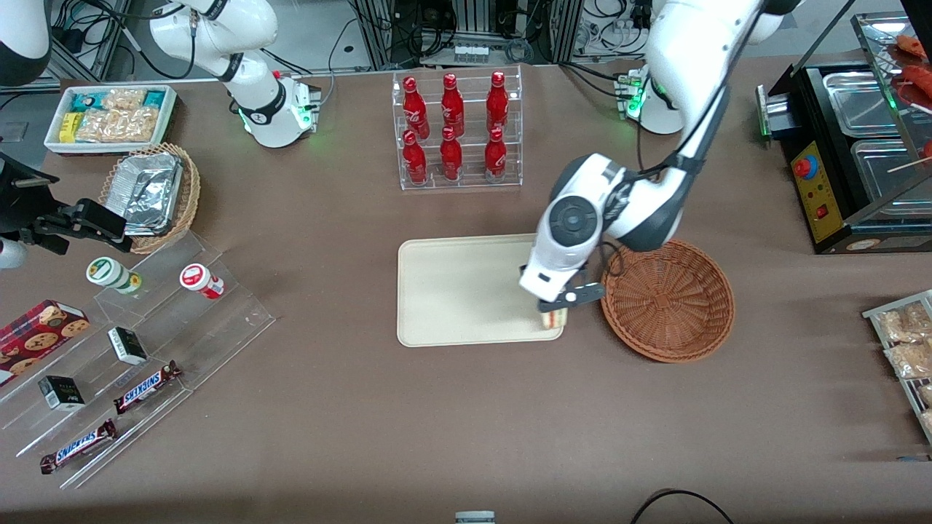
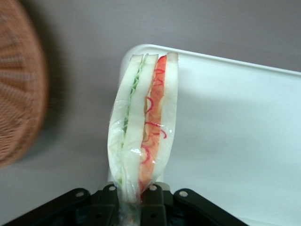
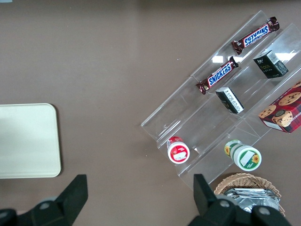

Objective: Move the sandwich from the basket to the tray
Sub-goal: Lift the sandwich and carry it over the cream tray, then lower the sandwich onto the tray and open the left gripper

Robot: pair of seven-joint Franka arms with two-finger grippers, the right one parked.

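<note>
**Wrist view: sandwich held over the tray's corner**

Front view puts the pincer [image 1: 559, 304] above the tray [image 1: 451, 291] corner nearest the basket [image 1: 668, 300], which lies beside it, now without the sandwich. The pincer is clamped on the sandwich [image 2: 143, 127], whose long axis runs straight out from the fingers [image 2: 151, 200], layers on edge. Only that corner lies beneath, so I judge release wants a shift farther over the tray.

Left arm: glossy white shells, dark grey joint bands | wrist: round grey cap with concentric rings | gripper [image 1: 564, 302]: white body over the tray corner nearest the basket, black fingers [image 2: 109, 203] (small silver screws) | black cable along forearm | base: apparently green light
</note>
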